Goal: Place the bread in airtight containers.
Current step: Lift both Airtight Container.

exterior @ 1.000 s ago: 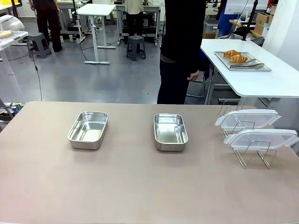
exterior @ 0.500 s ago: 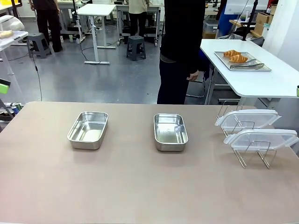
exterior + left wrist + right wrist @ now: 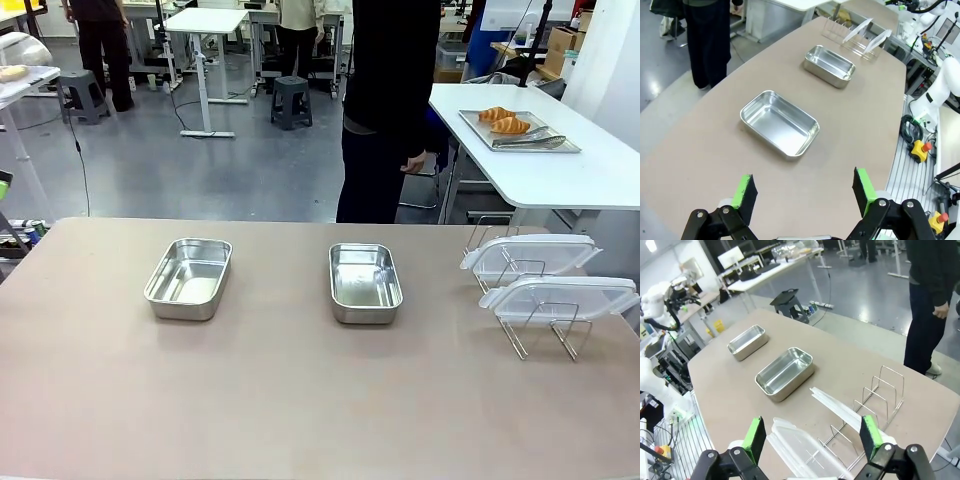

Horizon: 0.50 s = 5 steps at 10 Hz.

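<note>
Two golden-brown bread rolls (image 3: 503, 120) lie on a flat metal tray (image 3: 560, 146) on the white side table at the back right. Both steel containers sit open and empty on the brown table: one to the left (image 3: 188, 278) (image 3: 780, 122) (image 3: 746, 341), one at the middle (image 3: 365, 282) (image 3: 830, 62) (image 3: 785, 372). My left gripper (image 3: 804, 192) hovers open above the table's left end, well short of the nearer container. Above the lid rack, my right gripper (image 3: 813, 439) is open and holds nothing.
Two translucent lids (image 3: 530, 255) (image 3: 570, 297) (image 3: 805, 450) lean in a wire rack (image 3: 875, 390) at the table's right end. A person in dark clothes (image 3: 385, 110) stands at the far edge by the white table (image 3: 600, 180). Metal tongs (image 3: 530, 140) lie on the tray.
Green pad tips that showed at the left and right picture edges half a second ago have slipped almost out of the front view. Containers, lids and bread have not moved.
</note>
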Available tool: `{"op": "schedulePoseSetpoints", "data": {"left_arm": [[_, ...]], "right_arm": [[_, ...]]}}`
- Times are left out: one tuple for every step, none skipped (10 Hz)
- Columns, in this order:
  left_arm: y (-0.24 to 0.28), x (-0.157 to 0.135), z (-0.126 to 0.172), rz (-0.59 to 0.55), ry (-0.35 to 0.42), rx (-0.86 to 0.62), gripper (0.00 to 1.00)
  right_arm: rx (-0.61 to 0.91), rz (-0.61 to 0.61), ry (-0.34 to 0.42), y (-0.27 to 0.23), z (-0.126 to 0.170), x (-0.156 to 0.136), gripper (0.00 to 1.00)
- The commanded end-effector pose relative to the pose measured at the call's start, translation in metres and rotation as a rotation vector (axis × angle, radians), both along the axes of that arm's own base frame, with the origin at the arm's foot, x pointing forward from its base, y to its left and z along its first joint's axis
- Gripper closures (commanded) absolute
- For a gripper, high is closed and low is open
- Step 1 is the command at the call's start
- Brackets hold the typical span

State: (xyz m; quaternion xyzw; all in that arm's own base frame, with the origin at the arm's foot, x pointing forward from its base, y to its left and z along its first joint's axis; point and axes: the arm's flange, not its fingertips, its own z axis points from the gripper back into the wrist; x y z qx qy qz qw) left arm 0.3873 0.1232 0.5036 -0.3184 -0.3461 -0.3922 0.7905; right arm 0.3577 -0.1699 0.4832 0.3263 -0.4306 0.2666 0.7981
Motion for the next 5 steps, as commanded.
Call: {"op": "schedulePoseSetpoints", "data": {"left_arm": [[0.0004, 0.0024, 0.0003, -0.016, -0.028, -0.023, 0.0], [0.0004, 0.0024, 0.0003, -0.016, -0.028, -0.023, 0.0], [0.0004, 0.0024, 0.0003, -0.016, -0.028, -0.023, 0.0], [0.0004, 0.0024, 0.0003, -0.016, -0.028, -0.023, 0.0], [0.0004, 0.0024, 0.0003, -0.016, -0.028, -0.023, 0.0]], "right_arm": [[-0.003, 0.008, -0.031, -0.0014, 0.0012, 0.0026, 0.0], [-0.003, 0.008, -0.031, -0.0014, 0.0012, 0.0026, 0.0], [-0.003, 0.008, -0.031, -0.0014, 0.0012, 0.0026, 0.0], [-0.003, 0.008, -0.031, -0.0014, 0.0012, 0.0026, 0.0], [-0.003, 0.008, -0.031, -0.0014, 0.0012, 0.0026, 0.0]]}}
